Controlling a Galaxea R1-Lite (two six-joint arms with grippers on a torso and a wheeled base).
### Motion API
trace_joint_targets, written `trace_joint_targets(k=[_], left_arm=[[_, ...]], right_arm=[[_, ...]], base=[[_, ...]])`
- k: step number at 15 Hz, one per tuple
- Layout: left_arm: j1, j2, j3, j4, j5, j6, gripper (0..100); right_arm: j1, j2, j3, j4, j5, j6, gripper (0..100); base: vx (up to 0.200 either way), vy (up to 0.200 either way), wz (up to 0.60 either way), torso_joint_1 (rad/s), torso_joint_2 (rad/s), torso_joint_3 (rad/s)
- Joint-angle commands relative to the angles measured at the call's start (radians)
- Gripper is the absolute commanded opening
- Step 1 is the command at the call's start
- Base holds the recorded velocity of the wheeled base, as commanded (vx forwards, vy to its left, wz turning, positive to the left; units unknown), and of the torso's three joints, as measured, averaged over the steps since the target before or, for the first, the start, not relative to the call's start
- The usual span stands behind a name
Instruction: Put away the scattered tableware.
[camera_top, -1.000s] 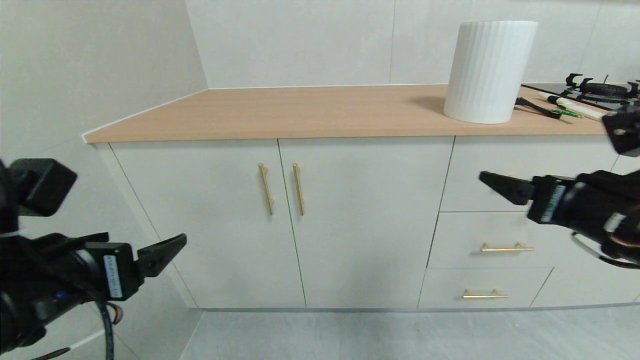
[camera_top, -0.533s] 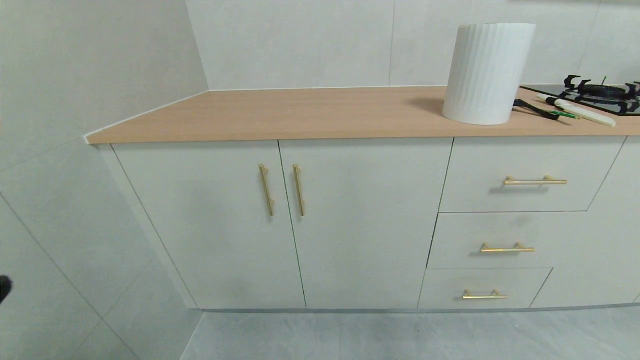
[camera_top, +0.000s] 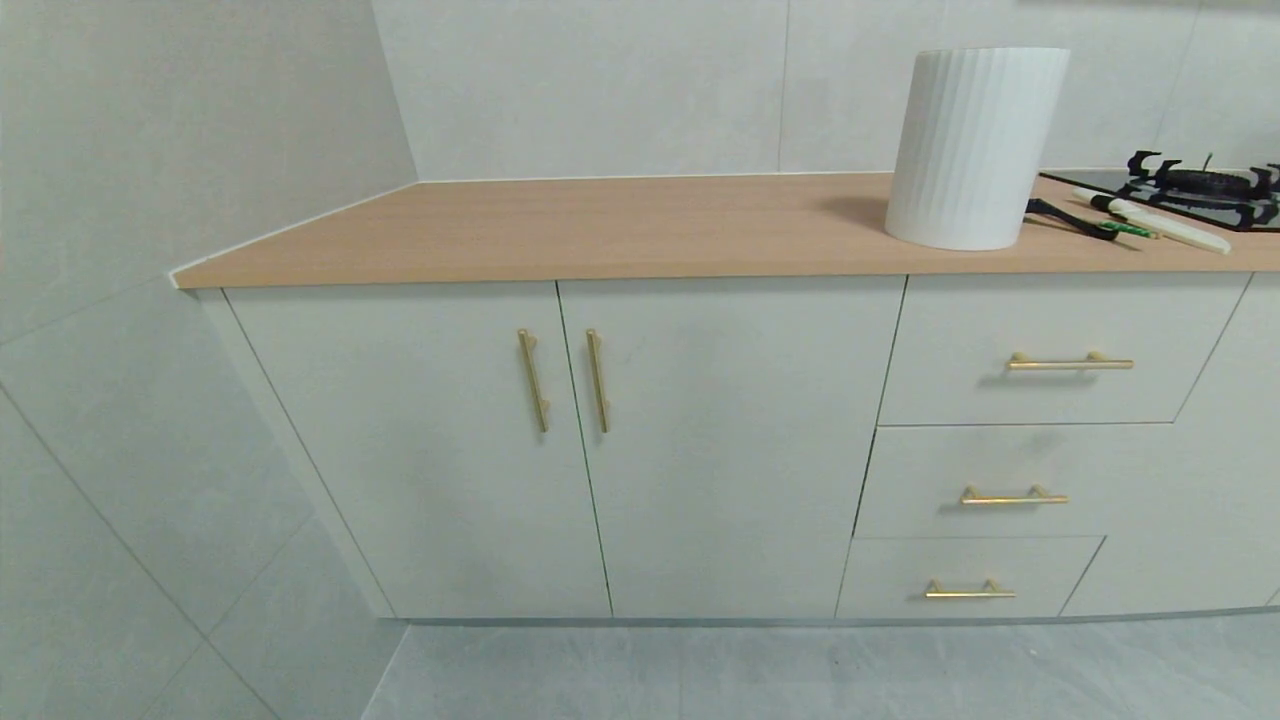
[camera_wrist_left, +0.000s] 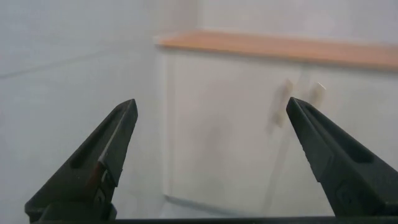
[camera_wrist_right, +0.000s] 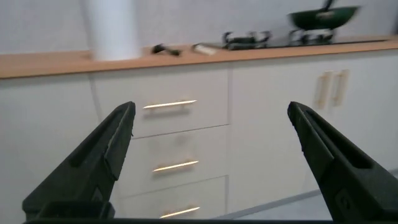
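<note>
Scattered utensils lie on the wooden counter (camera_top: 600, 225) at its right end: a black utensil (camera_top: 1075, 218), a thin green one (camera_top: 1135, 228) and a white-handled knife (camera_top: 1160, 222). A tall white ribbed container (camera_top: 972, 145) stands just left of them. The right wrist view has the container (camera_wrist_right: 112, 28) and the utensils (camera_wrist_right: 163, 49) far off on the counter. My right gripper (camera_wrist_right: 211, 106) is open and empty, held at about counter height in front of the drawers. My left gripper (camera_wrist_left: 211, 102) is open and empty, facing the counter's left end and the cabinet doors.
Under the counter are two cabinet doors with gold handles (camera_top: 565, 380) and three drawers (camera_top: 1070, 362). A black stove grate (camera_top: 1205, 183) sits at the far right, with a green pan (camera_wrist_right: 320, 15) on the hob. A tiled wall (camera_top: 150, 200) closes the left side.
Both arms, seen at the head view's left and right edges a second ago, have dropped out of that view. The counter items have not moved.
</note>
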Motion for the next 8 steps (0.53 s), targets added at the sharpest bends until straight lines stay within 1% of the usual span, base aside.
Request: trace_joint_targets(k=[1,2,3,4,5,6,7,8], left_arm=[[0.038,-0.032,0.024,-0.015,0.015,0.0,100],[0.063,-0.037,0.035,-0.017,0.013,0.001,100],[0.124,-0.108,0.069,0.0,-0.037,0.035,100],[0.134,-0.131,0.11,0.011,-0.102,0.057,100],[0.134,-0.131,0.148,0.008,-0.108,0.044,100],[0.134,-0.131,0.205,0.008,-0.112,0.043,100],[0.134,-0.131,0.271,0.005,-0.119,0.049,100],[0.134,-0.131,0.326,0.003,-0.143,0.061,100]], right_arm=[[-0.05,-0.089,0.054,0.031,0.04,-0.011,100],[-0.05,-0.089,0.078,0.028,0.039,-0.007,100],[-0.05,-0.089,0.146,0.027,0.048,0.006,100],[-0.05,-0.089,0.207,0.027,0.072,0.007,100],[-0.05,-0.089,0.275,0.024,0.112,0.006,100],[-0.05,-0.089,0.327,-0.001,0.138,0.009,100],[-0.05,-0.089,0.374,-0.029,0.167,0.01,100],[-0.05,-0.089,0.39,-0.027,0.207,0.012,100]], base=[[0.0,0.0,0.0,0.0,0.0,0.0],[0.0,0.0,0.0,0.0,0.0,0.0],[0.0,0.0,0.0,0.0,0.0,0.0],[0.0,0.0,0.0,0.0,0.0,0.0],[0.0,0.0,0.0,0.0,0.0,0.0],[0.0,0.0,0.0,0.0,0.0,0.0],[0.0,0.0,0.0,0.0,0.0,0.0],[0.0,0.0,0.0,0.0,0.0,0.0]])
